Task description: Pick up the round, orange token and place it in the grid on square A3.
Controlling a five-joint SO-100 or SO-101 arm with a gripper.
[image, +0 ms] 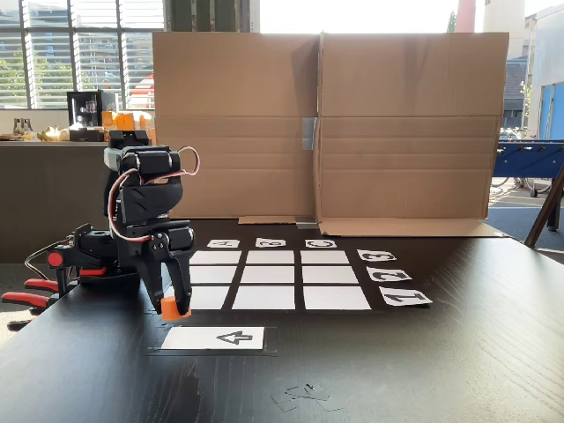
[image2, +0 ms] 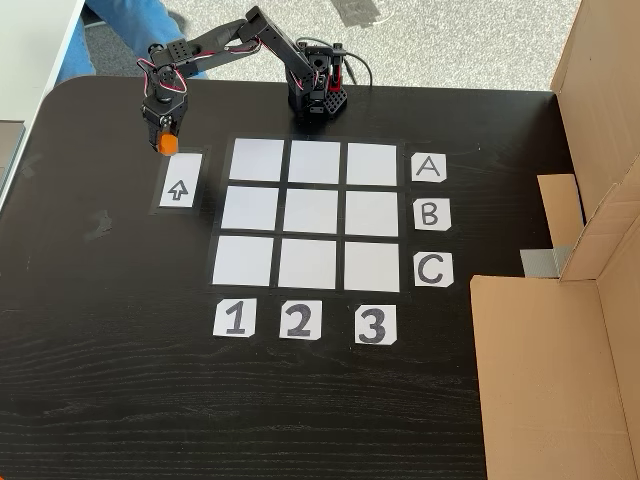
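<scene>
While the black pincer (image2: 166,143) grips the small orange plastic token (image2: 167,144) upper left, the white paper grid (image2: 311,215) lies bare mid-frame on the black bench (image2: 120,380).

Background stuff: big cardboard box (image: 322,123) standing open at the back of the black table (image: 423,361), a flap (image2: 545,375) lying flat on it. White arrow card (image2: 177,190) near the table edge. Red clamps (image: 35,291) on the left in the front-on fixed view.

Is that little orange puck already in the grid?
Not yet. The token sits between the gripper's fingers by the arrow card, outside the grid.
</scene>
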